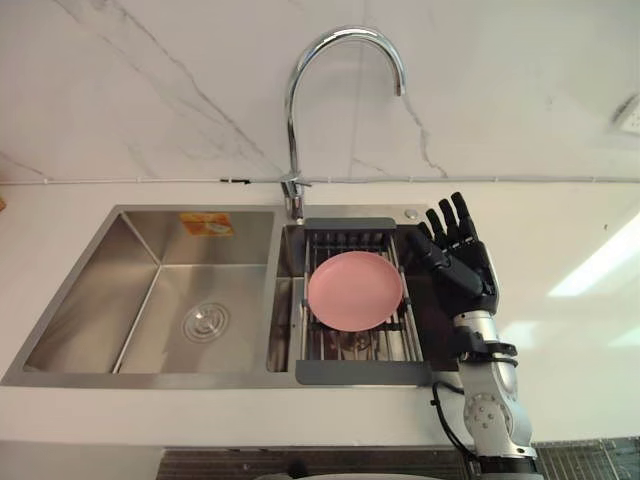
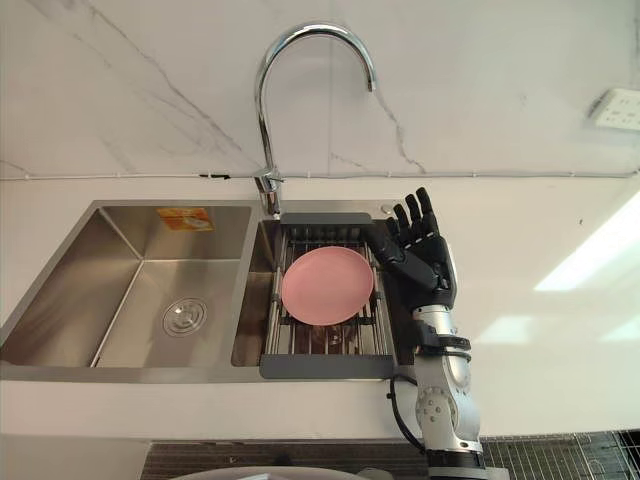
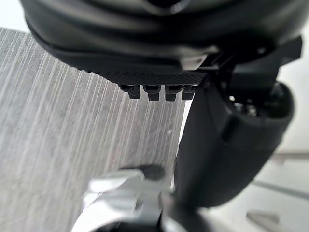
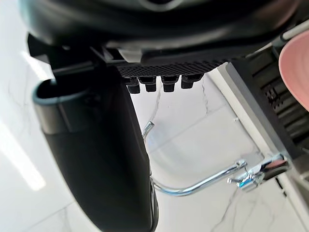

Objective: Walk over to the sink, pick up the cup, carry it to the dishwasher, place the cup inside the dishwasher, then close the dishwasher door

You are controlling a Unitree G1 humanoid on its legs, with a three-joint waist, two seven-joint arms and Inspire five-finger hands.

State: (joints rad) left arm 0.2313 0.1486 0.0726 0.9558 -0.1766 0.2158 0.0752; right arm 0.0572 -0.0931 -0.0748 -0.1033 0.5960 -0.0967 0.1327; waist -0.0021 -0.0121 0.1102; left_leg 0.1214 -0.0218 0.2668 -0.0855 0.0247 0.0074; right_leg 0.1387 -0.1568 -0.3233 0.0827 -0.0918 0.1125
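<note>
Thing to fetch: what waits at the sink is a flat pink round plate (image 1: 355, 290) rather than a cup.
Where it is: lying face-up on the dark grey wire draining rack (image 1: 360, 372) set over the right basin of the stainless-steel double sink (image 1: 150, 290).
Handling: it looks like a light, stiff, smooth dish, likely slippery if wet and too flat to take from above.
Where to hold: probably the rim on the side nearest the hand, thumb over the lip and fingers under it.
Look: even pale pink, shallow, with a slightly raised edge and nothing on it.
Right hand (image 1: 462, 265): raised just beside the plate, over the rack's right edge, with its fingers straight, slightly spread and holding nothing.
Left hand (image 3: 120, 53): hangs low over the grey floor, fingers relaxed and holding nothing.
Around: a chrome gooseneck tap (image 1: 291, 120), a white surface (image 1: 560, 330) and a white marble wall (image 1: 150, 80).
</note>
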